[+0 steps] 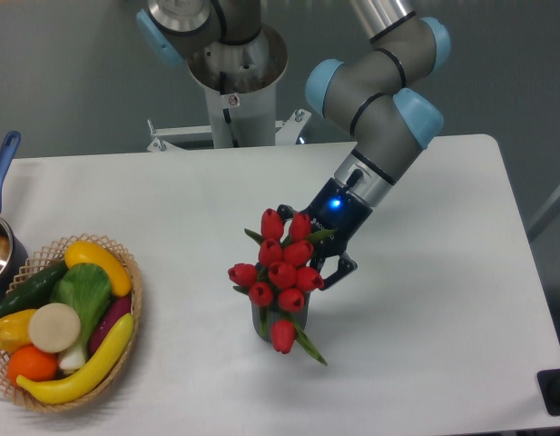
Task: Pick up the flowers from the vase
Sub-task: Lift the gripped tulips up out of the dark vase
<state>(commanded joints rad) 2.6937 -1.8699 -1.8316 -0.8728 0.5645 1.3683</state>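
Observation:
The flowers [281,271] are a bunch of red tulip buds with green leaves, near the middle of the white table. They stand in the vase [264,325], a small dark grey pot mostly hidden under the buds. My gripper [323,247] reaches down from the upper right, right behind the bunch. Its dark fingers [341,265] show at the right side of the buds. The buds hide the fingertips, but the fingers are open, not shut on the stems.
A wicker basket [132,300] of toy vegetables and fruit stands at the front left. A pot with a blue handle [2,163] sits at the left edge. The robot base [236,82] stands behind the table.

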